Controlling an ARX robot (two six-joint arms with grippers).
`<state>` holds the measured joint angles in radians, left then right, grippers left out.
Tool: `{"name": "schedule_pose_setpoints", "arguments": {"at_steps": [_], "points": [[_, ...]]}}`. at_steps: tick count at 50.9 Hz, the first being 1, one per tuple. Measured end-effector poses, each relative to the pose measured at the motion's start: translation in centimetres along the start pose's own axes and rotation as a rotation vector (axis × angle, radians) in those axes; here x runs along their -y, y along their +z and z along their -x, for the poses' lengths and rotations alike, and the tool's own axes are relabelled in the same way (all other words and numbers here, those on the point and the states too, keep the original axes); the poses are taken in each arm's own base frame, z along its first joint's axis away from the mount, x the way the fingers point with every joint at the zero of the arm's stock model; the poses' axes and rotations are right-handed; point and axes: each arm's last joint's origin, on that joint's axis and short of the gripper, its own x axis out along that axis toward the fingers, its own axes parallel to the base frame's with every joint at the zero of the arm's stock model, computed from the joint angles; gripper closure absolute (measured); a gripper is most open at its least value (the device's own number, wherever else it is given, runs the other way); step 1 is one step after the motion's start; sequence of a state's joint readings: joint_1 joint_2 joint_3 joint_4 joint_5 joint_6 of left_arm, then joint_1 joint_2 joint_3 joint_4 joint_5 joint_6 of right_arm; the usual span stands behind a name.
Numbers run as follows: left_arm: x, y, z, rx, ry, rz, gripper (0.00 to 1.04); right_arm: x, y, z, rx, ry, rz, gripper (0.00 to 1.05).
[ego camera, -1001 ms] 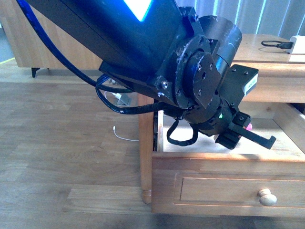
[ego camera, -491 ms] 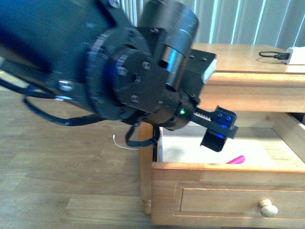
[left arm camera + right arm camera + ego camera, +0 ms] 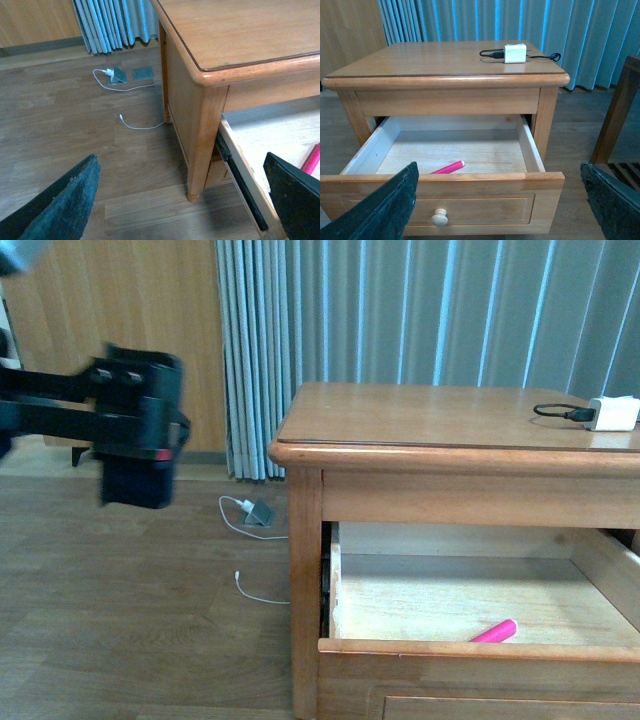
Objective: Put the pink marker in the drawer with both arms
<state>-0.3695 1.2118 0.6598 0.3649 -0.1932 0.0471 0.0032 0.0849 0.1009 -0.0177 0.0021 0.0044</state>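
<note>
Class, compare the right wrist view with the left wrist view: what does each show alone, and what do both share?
Only the right wrist view shows the round pale wooden knob on the front panel and the white charger block on the honey-brown wooden cabinet. Only the left wrist view shows the thin white cable lying on the wooden floor. Both show the hot-pink marker lying inside the open upper drawer, with the right gripper and the left gripper each open and empty.
</note>
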Motion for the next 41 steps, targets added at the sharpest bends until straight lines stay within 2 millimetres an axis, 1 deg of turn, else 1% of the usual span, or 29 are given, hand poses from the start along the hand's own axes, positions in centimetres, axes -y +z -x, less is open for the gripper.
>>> {"name": "schedule_pose_setpoints", "arguments": {"at_steps": [1,2,6,11,19,24,29,39,41], "points": [[-0.3,-0.1,1.3,0.014,0.014,0.003,0.06,0.0,0.0,0.0,0.000,0.000,0.000,0.08],[-0.4,-0.1,1.7,0.019,0.021,0.004,0.06,0.0,0.0,0.0,0.000,0.000,0.000,0.08],[-1.2,-0.7,4.7,0.044,0.066,0.013,0.06,0.0,0.0,0.0,0.000,0.000,0.000,0.08],[-2.4,-2.3,7.9,0.044,0.140,0.041,0.06,0.0,0.0,0.0,0.000,0.000,0.000,0.08],[-3.9,-5.4,11.3,0.008,0.233,0.114,0.06,0.0,0.0,0.0,0.000,0.000,0.000,0.08],[-4.8,-7.4,13.2,0.011,0.305,0.214,0.06,0.0,0.0,0.0,0.000,0.000,0.000,0.08],[-4.9,-8.5,13.7,0.016,0.324,0.287,0.06,0.0,0.0,0.0,0.000,0.000,0.000,0.08],[-4.9,-8.6,13.7,0.025,0.318,0.321,0.06,0.0,0.0,0.0,0.000,0.000,0.000,0.08],[-5.0,-8.7,13.9,0.064,0.261,0.297,0.11,0.0,0.0,0.0,0.000,0.000,0.000,0.08]]}}
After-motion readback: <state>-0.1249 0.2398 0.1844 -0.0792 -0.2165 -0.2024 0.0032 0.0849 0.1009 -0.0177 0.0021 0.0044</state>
